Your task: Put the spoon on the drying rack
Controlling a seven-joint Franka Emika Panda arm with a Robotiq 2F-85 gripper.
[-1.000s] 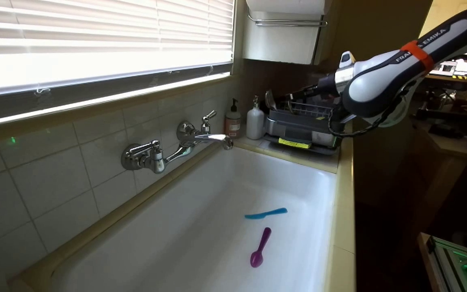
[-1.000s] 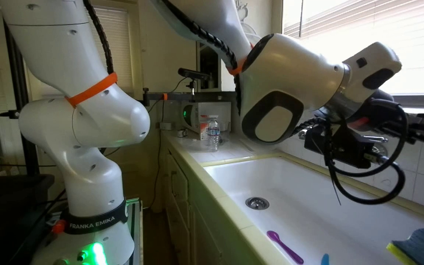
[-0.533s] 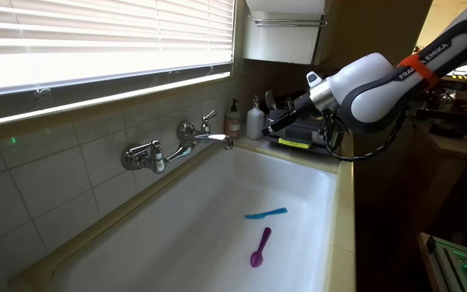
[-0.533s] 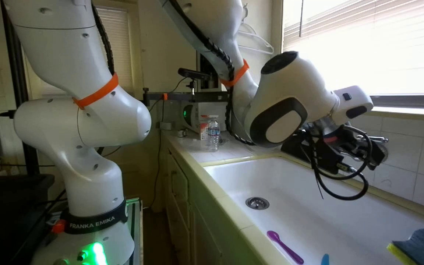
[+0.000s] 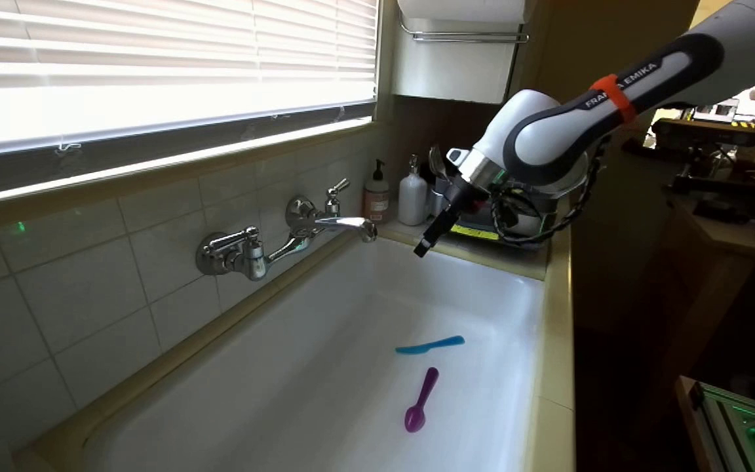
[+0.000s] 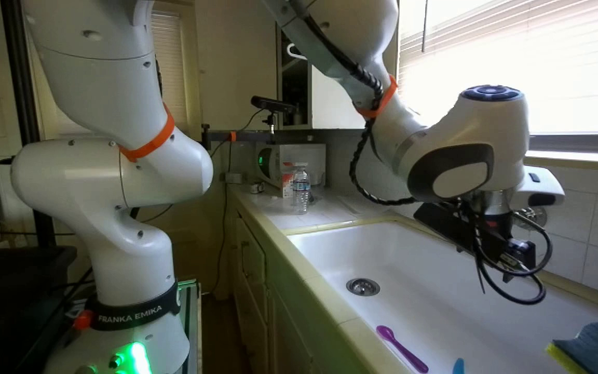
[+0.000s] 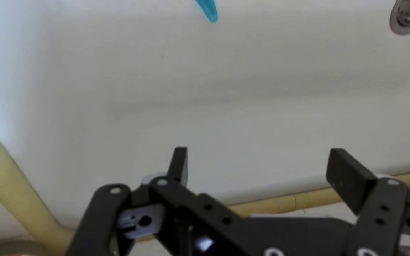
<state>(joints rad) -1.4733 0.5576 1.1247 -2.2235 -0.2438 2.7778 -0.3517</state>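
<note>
One spoon (image 5: 421, 401) is located in one sink (image 5: 325, 367), lower centre-right of an exterior view, just below one blue knife (image 5: 430, 345); two pump bottles (image 5: 412, 198) and one drying rack (image 5: 525, 227) are seen higher in the frame. The spoon is coloured purple, with a rounded bowl and straight handle. In the wrist view, one gripper (image 7: 256, 165) is shown released, its jaws spread wide.

Brightly backlit window blinds (image 5: 168, 49), pale tiled wall (image 5: 82, 288), yellow-edged counter (image 6: 277, 212), dim brown wall (image 5: 607, 39)
</note>
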